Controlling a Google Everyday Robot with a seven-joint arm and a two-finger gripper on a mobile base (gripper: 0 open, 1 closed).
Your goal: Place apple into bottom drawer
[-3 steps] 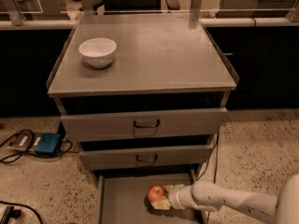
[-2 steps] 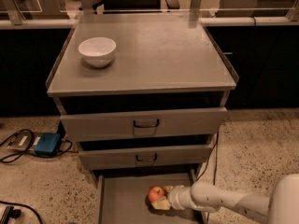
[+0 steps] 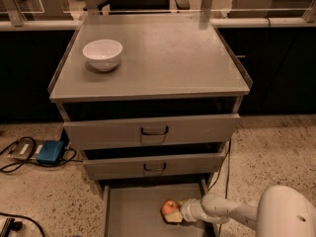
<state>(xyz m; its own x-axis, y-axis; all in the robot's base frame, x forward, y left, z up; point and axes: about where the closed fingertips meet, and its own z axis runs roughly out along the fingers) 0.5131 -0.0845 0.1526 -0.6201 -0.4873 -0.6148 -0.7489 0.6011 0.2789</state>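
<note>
The apple [image 3: 170, 207] is small, red with a yellowish patch, and sits low inside the bottom drawer [image 3: 133, 206], right of its middle. The bottom drawer is pulled out, a flat grey tray with thin side walls. My gripper [image 3: 174, 215] reaches in from the right on a white arm and sits right against the apple, with a pale fingertip below it. The apple looks to be at the drawer floor.
Two grey drawers with dark loop handles [image 3: 154, 131] sit above. A white bowl [image 3: 102, 53] stands on the cabinet top at the left. A blue box [image 3: 50, 152] and cables lie on the floor at the left. My white arm [image 3: 276, 216] fills the lower right.
My arm has moved down. The gripper and apple are now lower in the bottom drawer.
</note>
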